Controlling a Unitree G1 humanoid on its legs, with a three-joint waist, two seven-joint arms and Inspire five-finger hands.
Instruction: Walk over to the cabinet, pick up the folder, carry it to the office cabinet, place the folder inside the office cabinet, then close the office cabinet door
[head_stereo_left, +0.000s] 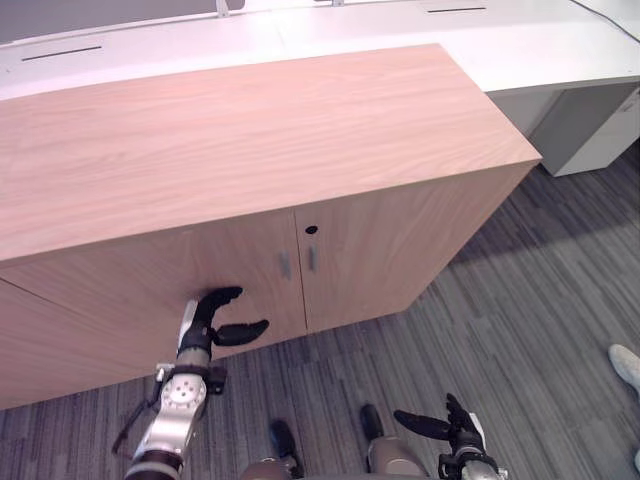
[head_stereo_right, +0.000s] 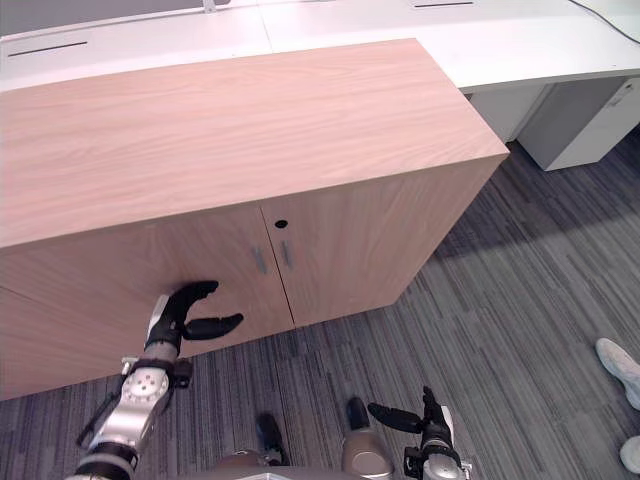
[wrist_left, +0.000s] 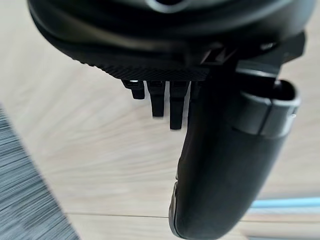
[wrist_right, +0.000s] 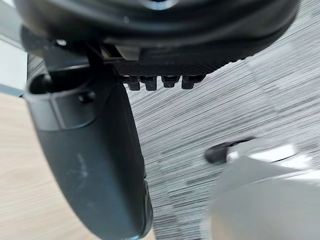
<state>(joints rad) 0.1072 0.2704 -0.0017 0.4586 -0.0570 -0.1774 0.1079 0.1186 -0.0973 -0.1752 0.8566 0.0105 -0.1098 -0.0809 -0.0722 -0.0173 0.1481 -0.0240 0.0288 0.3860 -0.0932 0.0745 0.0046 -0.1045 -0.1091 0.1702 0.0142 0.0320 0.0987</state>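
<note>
Grey carpet floor (head_stereo_left: 520, 330) lay nearest, and low over it you had the right hand (head_stereo_left: 455, 428) idle, its fingers spread apart and holding nothing. A person's shoe (head_stereo_left: 627, 365) showed on the carpet at the right edge.

Next out, your left hand (head_stereo_left: 203, 322) was raised close against the left door (head_stereo_left: 120, 290) of the office cabinet (head_stereo_left: 250, 140), low on the panel and well to the left of the handles. Its fingers (head_stereo_left: 222, 295) were loosely bent and apart from the thumb, clamped on nothing. I could not tell whether they touched the wood.

Both doors, left and right door (head_stereo_left: 390, 250), sat flush and shut. The two handles (head_stereo_left: 284, 264) stood side by side at the seam, with the keyhole (head_stereo_left: 311, 230) above them.

Contents: the shut doors hid the interior, so you cannot confirm from this what the cabinet held. The cabinet's top surface carried nothing. I could not place the folder; neither hand held it, and it did not lie on the floor or on top.

Judgement: with the hands empty and the doors closed, the task looked at or near its final step, provided the folder was inside. That remained unverified.

Beyond the cabinet ran a white surface (head_stereo_left: 520, 40).
</note>
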